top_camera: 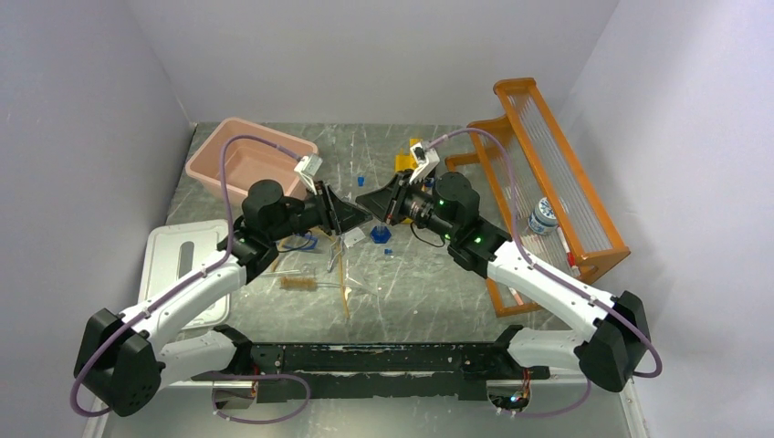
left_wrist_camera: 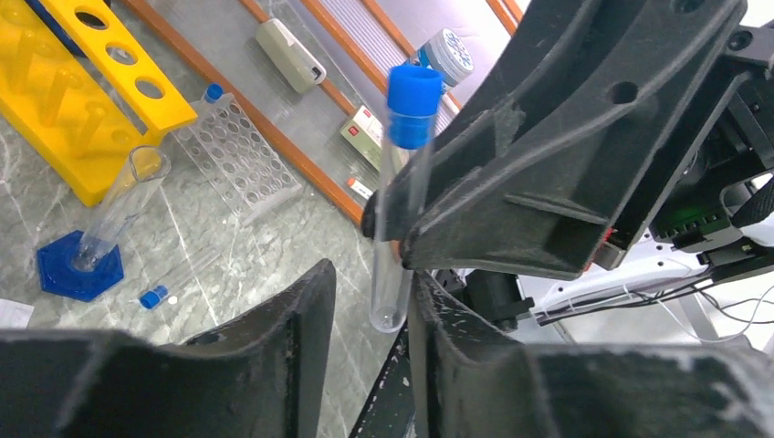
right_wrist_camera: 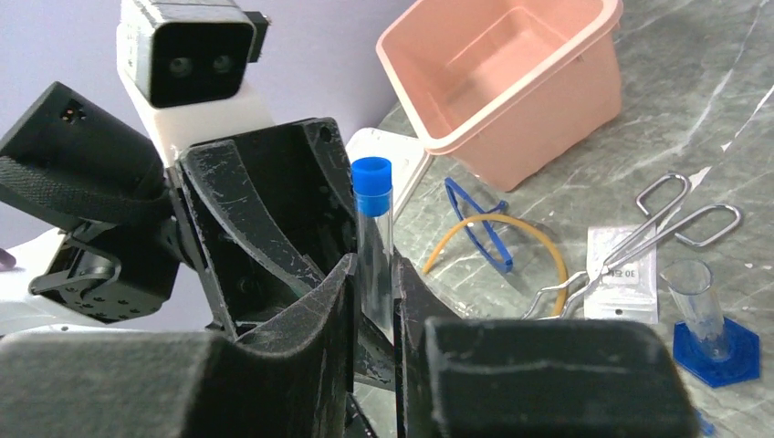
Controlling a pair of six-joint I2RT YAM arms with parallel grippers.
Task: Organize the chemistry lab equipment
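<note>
Tube: a clear capped tube [right_wrist_camera: 372, 242] stands upright in mid-air, centre frame, pinched by the right gripper [right_wrist_camera: 372, 292], probably for a handover.
Receiver: the left gripper [left_wrist_camera: 372, 278] is spread around the tube's lower end, with a gap showing on one side.
Left wrist only: a yellow rack [left_wrist_camera: 87, 173] at upper left, a likely destination.
Right wrist only: the pink tub [right_wrist_camera: 548, 119] at upper right and scissors [right_wrist_camera: 639, 239] at right.

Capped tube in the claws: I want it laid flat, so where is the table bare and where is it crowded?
Barest is the near table strip between the wire brush and the right arm. A smaller gap lies at the back, between the pink tub and the yellow rack. The middle is crowded: scissors, packet and blue-based cylinder sit close together.
</note>
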